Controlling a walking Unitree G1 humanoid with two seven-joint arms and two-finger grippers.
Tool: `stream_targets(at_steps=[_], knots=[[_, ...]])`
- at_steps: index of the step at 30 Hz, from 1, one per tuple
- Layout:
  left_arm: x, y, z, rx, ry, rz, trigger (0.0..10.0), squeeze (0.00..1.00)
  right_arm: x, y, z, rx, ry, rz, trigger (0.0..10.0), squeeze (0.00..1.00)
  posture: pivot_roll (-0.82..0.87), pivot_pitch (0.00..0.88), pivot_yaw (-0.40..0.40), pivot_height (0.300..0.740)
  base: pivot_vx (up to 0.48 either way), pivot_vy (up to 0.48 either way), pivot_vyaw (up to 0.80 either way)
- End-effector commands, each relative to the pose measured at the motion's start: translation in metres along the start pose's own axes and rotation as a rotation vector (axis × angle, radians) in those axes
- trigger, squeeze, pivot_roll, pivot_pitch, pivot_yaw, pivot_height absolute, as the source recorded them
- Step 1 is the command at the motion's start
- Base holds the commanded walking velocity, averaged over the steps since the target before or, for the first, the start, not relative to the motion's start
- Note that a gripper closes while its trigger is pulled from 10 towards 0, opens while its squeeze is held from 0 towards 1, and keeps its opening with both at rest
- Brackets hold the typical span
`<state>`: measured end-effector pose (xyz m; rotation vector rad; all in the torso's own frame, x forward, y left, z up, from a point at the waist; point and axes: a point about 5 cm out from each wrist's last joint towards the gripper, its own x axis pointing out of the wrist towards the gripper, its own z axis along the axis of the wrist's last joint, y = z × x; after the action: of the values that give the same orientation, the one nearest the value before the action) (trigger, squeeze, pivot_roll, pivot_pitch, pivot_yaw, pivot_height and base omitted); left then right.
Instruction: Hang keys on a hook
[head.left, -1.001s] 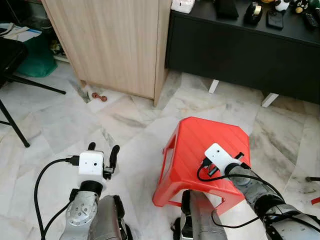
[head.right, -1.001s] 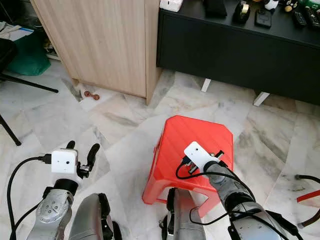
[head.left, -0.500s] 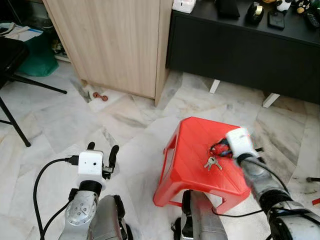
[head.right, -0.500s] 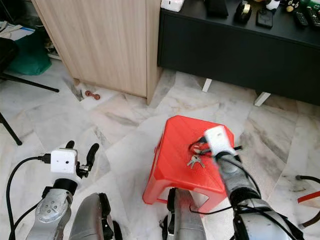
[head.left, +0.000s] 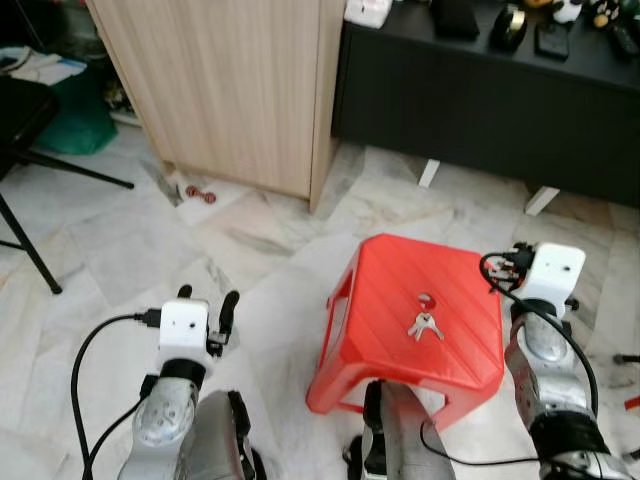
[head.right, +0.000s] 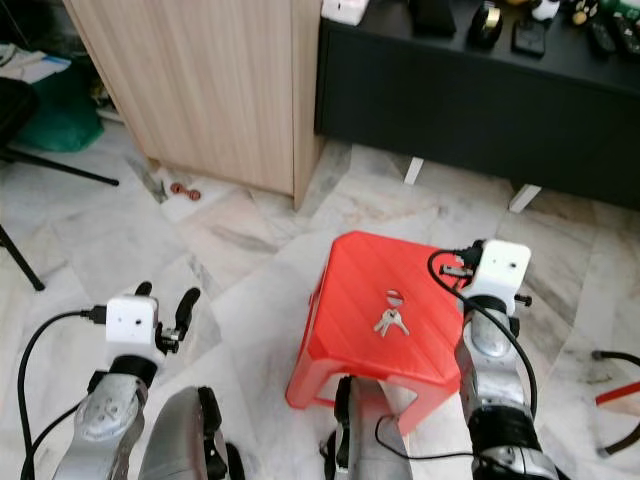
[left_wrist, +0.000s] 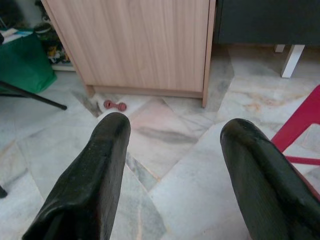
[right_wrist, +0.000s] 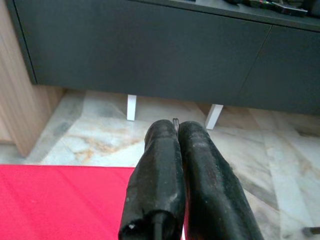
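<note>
The left pincer (head.left: 205, 318) hangs idle well to the left of the red stool (head.left: 380, 300), its two black fingers (left_wrist: 95, 175) spread wide over the marble floor (head.left: 250, 240), with a wooden cabinet (head.left: 230, 90) beyond it. The keys (head.left: 425, 325) lie loose on the stool's top, near its middle, with a small round hole in it just above them; nothing grips them. The right pincer (right_wrist: 175, 127) is raised beside the stool's right edge, apart from the keys; its fingers are pressed together, with a thin sliver of something pale at their tips that I cannot identify. It points toward the dark low cabinet (head.left: 500, 110) behind the stool. No hook can be made out. By my reading, the task stands at the pick-up step: the keys are not yet in hand. The next move likely calls for the right pincer to part its fingers, come down over the stool's middle and close on the ring before any hook is sought.
</note>
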<state>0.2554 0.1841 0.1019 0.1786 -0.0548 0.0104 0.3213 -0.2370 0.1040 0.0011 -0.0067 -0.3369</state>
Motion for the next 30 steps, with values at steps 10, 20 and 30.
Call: stream_targets(at_steps=[10,20,30], knots=[[0.002,0.003,-0.006,0.007,0.01,-0.009,10.0,0.0,-0.029,-0.002,0.03,0.047,-0.121,-0.024,10.0,0.0,-0.07,0.16,-0.064,0.596,0.0,0.0,0.0],[0.008,0.003,-0.003,0.004,-0.01,-0.016,10.0,0.0,-0.044,-0.016,0.039,0.044,-0.142,-0.113,10.0,0.0,-0.07,0.13,-0.057,0.605,0.0,0.0,0.0],[0.01,0.005,-0.003,0.01,-0.018,-0.021,10.0,0.0,-0.042,-0.016,0.035,0.04,-0.101,-0.125,10.0,0.0,-0.07,0.111,-0.05,0.665,0.0,0.0,0.0]])
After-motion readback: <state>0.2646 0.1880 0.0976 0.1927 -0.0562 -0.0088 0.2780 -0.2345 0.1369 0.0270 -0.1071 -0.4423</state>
